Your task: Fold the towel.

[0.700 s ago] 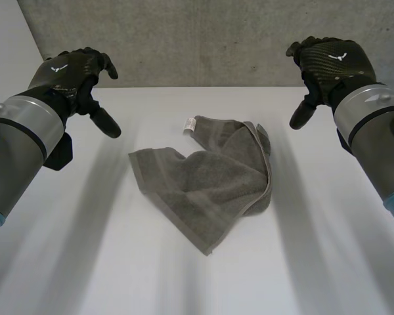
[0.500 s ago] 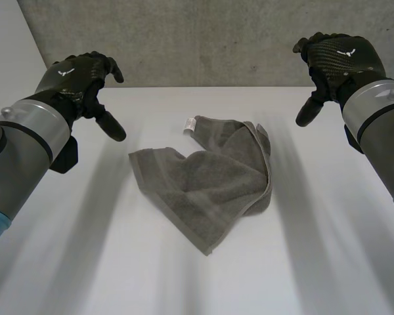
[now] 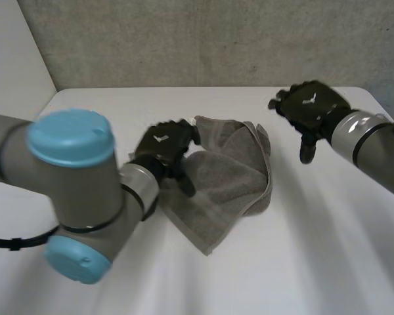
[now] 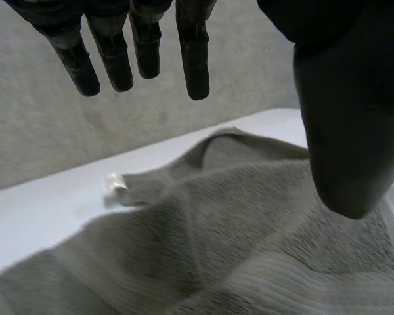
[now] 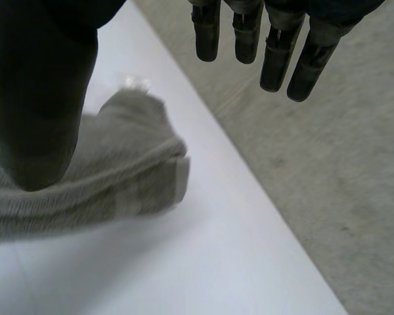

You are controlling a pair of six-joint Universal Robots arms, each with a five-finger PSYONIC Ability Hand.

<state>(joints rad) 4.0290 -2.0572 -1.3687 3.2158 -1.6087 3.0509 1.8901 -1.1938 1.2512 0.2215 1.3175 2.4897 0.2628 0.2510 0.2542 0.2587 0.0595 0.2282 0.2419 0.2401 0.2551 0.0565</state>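
Note:
A grey towel (image 3: 231, 176) lies crumpled on the white table (image 3: 315, 256), partly doubled over itself. My left hand (image 3: 161, 148) hovers over its left part, covering that edge in the head view. In the left wrist view this hand (image 4: 347, 125) is open, fingers straight and thumb apart, with the towel (image 4: 236, 223) and its white label (image 4: 115, 186) below. My right hand (image 3: 312, 109) is open above the table to the right of the towel's far right corner. In the right wrist view its thumb (image 5: 39, 98) hangs over a folded towel corner (image 5: 141, 180).
My left arm's elbow, with its light-blue cap (image 3: 70, 136), crosses the near left of the table. A grey concrete wall (image 3: 184, 39) runs behind the table's far edge. Bare table stretches right of the towel and in front of it.
Both hands have come down and inward. The left hand has swung right to above the towel's left part, its elbow now in front. The right hand has lowered toward the towel's right side.

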